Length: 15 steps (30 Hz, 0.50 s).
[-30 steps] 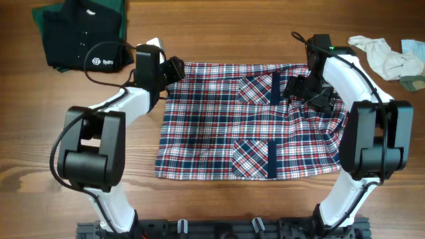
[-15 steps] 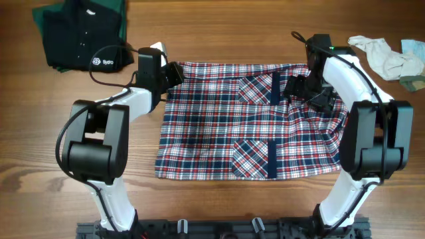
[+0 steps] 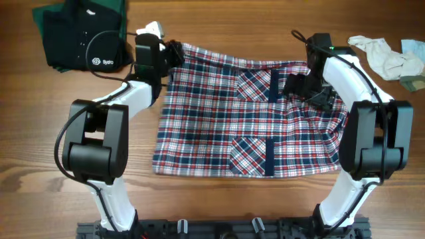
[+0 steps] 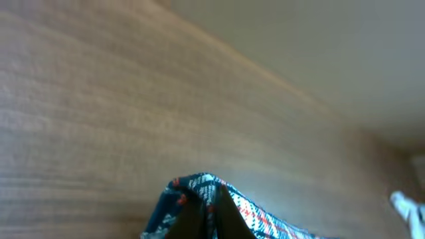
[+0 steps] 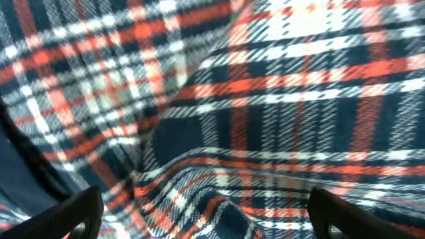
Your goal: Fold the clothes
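Observation:
The clothes, a red, white and navy plaid shirt (image 3: 246, 123), lie spread flat in the middle of the table, two patch pockets facing up. My left gripper (image 3: 174, 53) is shut on the shirt's far left corner. In the left wrist view the plaid cloth (image 4: 199, 189) bunches over the dark closed fingertips (image 4: 229, 222) of that gripper (image 4: 211, 209). My right gripper (image 3: 292, 87) hovers low over the shirt's far right part and stands open. In the right wrist view plaid fabric (image 5: 265, 99) fills the frame between its wide-apart fingers (image 5: 73, 212), with nothing pinched.
A black garment with a small white logo (image 3: 83, 36) lies at the far left on something green. An off-white and pale green cloth (image 3: 385, 56) lies at the far right. A black cable (image 3: 106, 73) loops beside the left arm.
My left gripper has shut on the shirt's far left corner and pulled it toward the table's far edge, stretching the left side. The right arm has not moved.

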Available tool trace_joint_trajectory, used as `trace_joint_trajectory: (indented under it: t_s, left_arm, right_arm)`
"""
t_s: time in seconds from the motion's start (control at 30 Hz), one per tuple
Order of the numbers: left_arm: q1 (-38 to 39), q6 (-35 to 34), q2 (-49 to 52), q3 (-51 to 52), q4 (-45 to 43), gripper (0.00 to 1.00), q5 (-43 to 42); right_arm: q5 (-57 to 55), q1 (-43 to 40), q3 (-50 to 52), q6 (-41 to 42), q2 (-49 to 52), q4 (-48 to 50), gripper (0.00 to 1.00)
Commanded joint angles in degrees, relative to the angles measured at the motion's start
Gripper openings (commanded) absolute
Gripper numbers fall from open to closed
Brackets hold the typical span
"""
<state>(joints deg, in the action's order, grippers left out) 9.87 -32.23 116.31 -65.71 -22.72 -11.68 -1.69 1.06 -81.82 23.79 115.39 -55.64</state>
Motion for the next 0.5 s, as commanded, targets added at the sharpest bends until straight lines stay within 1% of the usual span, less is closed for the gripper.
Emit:
trace_joint_trajectory:
  t_s: [0.0, 0.07, 0.13, 0.2, 0.23, 0.27, 0.3, 0.33, 0.37, 0.4, 0.43, 0.47]
  left_arm:
    - [0.02, -2.80, 0.81, -1.01, -2.19, 0.05, 10.71]
    - [-0.02, -2.75, 0.83, -1.01, -1.88, 0.13, 13.97]
    - [-0.04, -2.75, 0.83, -1.01, -1.55, 0.16, 16.81]
    - [-0.04, -2.75, 0.83, -1.01, -0.98, 0.15, 20.13]
    - [-0.04, -2.75, 0.83, -1.01, -0.20, 0.15, 23.19]
    - [-0.04, -2.75, 0.83, -1.01, -0.02, 0.17, 24.79]
    - [-0.04, -2.73, 0.83, -1.01, 0.26, 0.23, 26.67]
    - [-0.09, -2.36, 0.83, -1.01, 0.24, 0.27, 26.75]
    - [-0.09, -1.75, 0.81, -1.01, 0.22, 0.27, 26.62]
    - [-0.09, 0.85, 0.76, -1.01, 0.22, 0.27, 25.14]
    - [-0.02, 3.82, 0.59, -1.01, 0.52, 0.30, 22.03]
    - [0.02, 5.40, 0.35, -1.01, 1.01, 0.32, 19.04]
  right_arm:
    - [1.81, 0.39, 0.50, 0.22, -1.20, 0.33, 1.00]
    - [1.81, 0.79, 0.50, 0.22, -1.20, 0.68, 1.00]
    - [1.81, 1.27, 0.50, 0.22, -1.20, 1.07, 1.00]
    - [1.79, 2.10, 0.50, 0.17, -1.20, 1.31, 1.00]
    - [1.79, 2.89, 0.50, 0.13, -1.20, 1.64, 1.00]
    - [1.77, 3.26, 0.50, 0.11, -1.20, 1.88, 1.00]
    - [1.73, 3.93, 0.50, -0.15, -1.20, 2.54, 1.00]
    - [1.55, 4.35, 0.50, -0.20, -1.25, 3.21, 1.00]
    - [1.55, 4.79, 0.50, -0.26, -1.44, 4.26, 1.00]
    - [1.60, 5.31, 0.50, -0.94, -2.01, 6.16, 1.00]
    - [1.62, 5.75, 0.42, -2.03, -2.67, 7.98, 1.00]
    - [2.47, 6.23, 0.20, -4.20, -3.48, 9.92, 1.00]
